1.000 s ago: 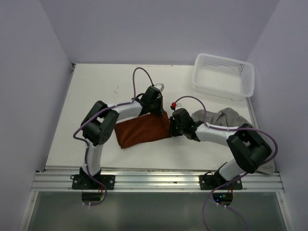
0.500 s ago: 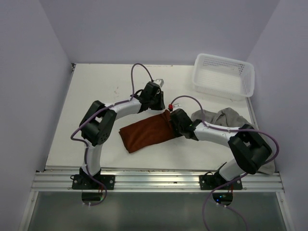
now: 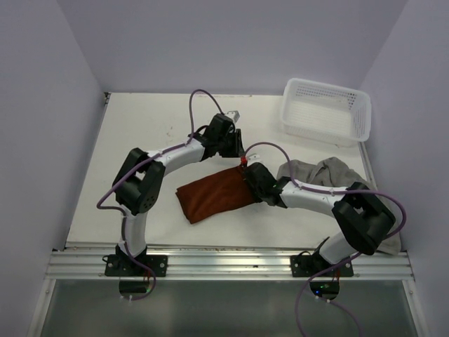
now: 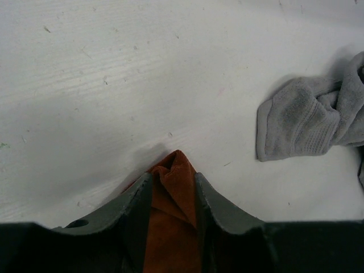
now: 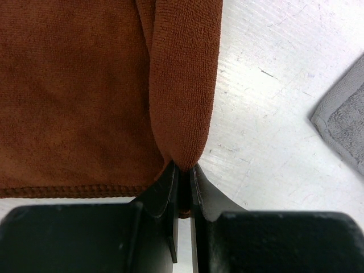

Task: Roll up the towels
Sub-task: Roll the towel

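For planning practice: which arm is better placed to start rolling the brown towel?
Right. The right gripper is shut on the towel's folded edge; the left gripper stands open over a corner.

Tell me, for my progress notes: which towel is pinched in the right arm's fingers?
The rust-brown towel; the right fingers pinch its folded edge. The grey towel lies crumpled and ungripped nearby.

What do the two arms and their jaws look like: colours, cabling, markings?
Both alike: left arm and right arm have black joint housings, white links, a purple cable looping along each. Jaws are dark grey, tapered wedges. Small red part at the right wrist.
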`<state>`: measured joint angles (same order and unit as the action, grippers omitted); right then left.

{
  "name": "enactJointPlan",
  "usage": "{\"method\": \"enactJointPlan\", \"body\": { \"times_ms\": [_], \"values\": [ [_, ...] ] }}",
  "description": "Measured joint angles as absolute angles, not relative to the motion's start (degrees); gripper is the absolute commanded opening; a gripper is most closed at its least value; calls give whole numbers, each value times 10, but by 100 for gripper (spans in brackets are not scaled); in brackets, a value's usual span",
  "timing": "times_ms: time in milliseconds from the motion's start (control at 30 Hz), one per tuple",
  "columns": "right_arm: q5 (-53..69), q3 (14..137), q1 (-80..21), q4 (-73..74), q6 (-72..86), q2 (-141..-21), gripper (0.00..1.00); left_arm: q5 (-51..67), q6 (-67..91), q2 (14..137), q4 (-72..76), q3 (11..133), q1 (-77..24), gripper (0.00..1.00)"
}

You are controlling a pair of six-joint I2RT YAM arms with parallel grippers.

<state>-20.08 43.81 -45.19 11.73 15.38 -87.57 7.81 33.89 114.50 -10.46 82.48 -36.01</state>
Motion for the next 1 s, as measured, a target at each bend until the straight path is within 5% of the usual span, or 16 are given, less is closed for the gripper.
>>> {"method": "enactJointPlan", "body": {
  "times_ms": [1000],
  "values": [
    [-211, 432, -457, 106, 172, -876, 0, 152, 423, 1195, -127, 833, -387, 46]
  ]
}}
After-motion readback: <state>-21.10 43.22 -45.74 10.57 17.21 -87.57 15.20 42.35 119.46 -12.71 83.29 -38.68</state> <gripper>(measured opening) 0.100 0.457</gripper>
